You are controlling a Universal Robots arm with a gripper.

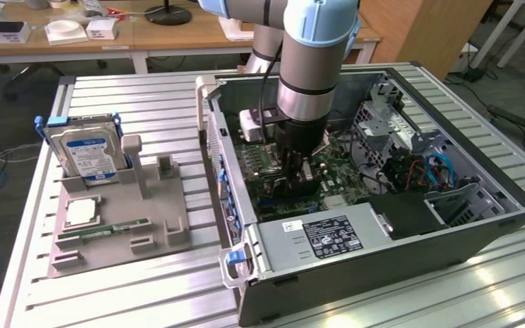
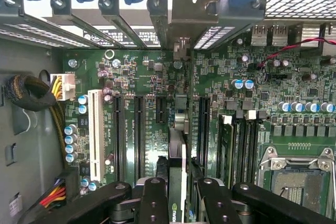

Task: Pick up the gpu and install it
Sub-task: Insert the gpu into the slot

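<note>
Gripper (image 2: 177,195), pointing straight down inside the computer case (image 1: 481,236), clamps the upright gpu (image 2: 177,150).

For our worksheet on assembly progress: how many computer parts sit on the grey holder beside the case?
3: a hard drive standing upright at the far end, a square processor chip lying flat nearer, and a memory stick standing on its long edge beside it. None seem hidden.
</note>
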